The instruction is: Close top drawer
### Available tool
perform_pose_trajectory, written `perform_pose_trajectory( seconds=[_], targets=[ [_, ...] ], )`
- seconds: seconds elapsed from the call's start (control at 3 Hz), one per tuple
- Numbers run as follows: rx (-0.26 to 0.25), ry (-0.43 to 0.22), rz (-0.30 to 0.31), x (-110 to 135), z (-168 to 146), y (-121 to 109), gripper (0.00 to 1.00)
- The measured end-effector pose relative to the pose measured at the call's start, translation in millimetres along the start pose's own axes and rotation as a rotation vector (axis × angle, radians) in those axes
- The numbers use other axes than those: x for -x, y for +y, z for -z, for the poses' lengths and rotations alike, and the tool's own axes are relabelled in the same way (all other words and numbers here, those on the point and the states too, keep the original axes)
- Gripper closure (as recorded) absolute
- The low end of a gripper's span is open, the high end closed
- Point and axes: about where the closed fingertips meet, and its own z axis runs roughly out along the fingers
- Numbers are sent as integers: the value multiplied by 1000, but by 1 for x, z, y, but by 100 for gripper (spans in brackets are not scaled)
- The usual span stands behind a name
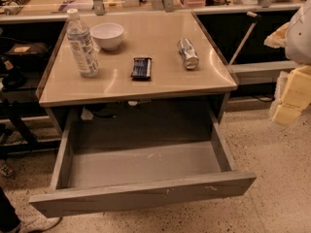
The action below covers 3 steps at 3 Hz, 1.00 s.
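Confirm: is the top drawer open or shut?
Open: the top drawer is pulled far out, its empty inside showing. The hand hangs at the right, apart from it.

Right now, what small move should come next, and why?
Probably bring the gripper, off at the right edge of the view, down toward the front panel of the top drawer. The drawer stands pulled far out, and the gripper is well apart from it.
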Motion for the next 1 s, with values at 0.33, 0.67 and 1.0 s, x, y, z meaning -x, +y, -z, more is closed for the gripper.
perform_pose_trajectory(
  seconds=[0.33, 0.67, 1.0],
  targets=[
    [0, 0, 0, 0, 0, 0, 0],
    [0, 0, 0, 0, 0, 0, 19],
    [0, 0, 0, 0, 0, 0, 42]
  ],
)
